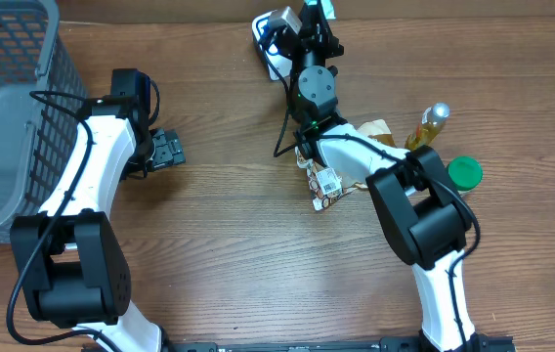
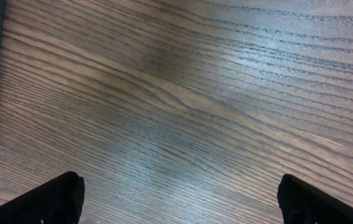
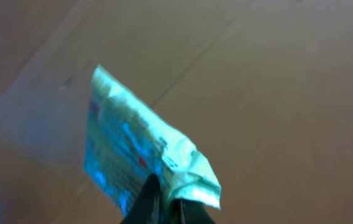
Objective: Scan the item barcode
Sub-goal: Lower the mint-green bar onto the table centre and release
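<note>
The item, a crinkled teal packet [image 3: 140,152], is pinched at its lower edge by my right gripper [image 3: 167,200], which is shut on it and holds it up in the air. In the overhead view that gripper [image 1: 319,22] is at the far middle of the table, with a bit of the teal packet [image 1: 327,8] showing at the top edge. A white scanner [image 1: 272,37] stands just to its left. My left gripper [image 2: 179,205] is open over bare wood with nothing between its fingers [image 2: 52,200]. From overhead it [image 1: 166,150] is at the left, near the basket.
A grey mesh basket [image 1: 4,117] fills the left edge. Right of centre, partly under my right arm, lie a patterned packet with a barcode label [image 1: 325,183], a tan packet [image 1: 376,131], a yellow bottle [image 1: 432,125] and a green lid [image 1: 465,173].
</note>
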Robot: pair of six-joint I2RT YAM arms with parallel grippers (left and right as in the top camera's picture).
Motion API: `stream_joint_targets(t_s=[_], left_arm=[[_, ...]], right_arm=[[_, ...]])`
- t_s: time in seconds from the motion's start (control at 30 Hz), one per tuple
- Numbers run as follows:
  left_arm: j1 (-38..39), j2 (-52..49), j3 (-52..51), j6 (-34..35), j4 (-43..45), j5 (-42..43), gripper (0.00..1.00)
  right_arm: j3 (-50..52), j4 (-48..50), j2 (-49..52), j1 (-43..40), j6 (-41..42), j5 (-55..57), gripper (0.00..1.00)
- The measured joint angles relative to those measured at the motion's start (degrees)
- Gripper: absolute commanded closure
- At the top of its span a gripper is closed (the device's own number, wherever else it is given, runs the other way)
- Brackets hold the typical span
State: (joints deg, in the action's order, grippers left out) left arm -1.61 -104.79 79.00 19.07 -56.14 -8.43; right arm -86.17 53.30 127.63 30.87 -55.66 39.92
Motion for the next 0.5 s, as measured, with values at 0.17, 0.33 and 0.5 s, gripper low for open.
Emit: stream_joint_targets(t_s=[0.17, 0.33, 0.5], left_arm=[[0.0, 0.0, 0.0, 0.0, 0.0, 0.0, 0.00], [0.0, 0.0, 0.0, 0.0, 0.0, 0.0, 0.01], [0.0, 0.0, 0.0, 0.0, 0.1, 0.0, 0.01]], right_arm=[[-0.2, -23.7, -3.9, 3.4, 5.9, 2.9, 0.97], [0.1, -54.2, -9.7, 7.4, 19.0, 3.1, 0.97], [0.2, -83.1, -20.5, 10.1, 38.3, -9.9, 0.96]])
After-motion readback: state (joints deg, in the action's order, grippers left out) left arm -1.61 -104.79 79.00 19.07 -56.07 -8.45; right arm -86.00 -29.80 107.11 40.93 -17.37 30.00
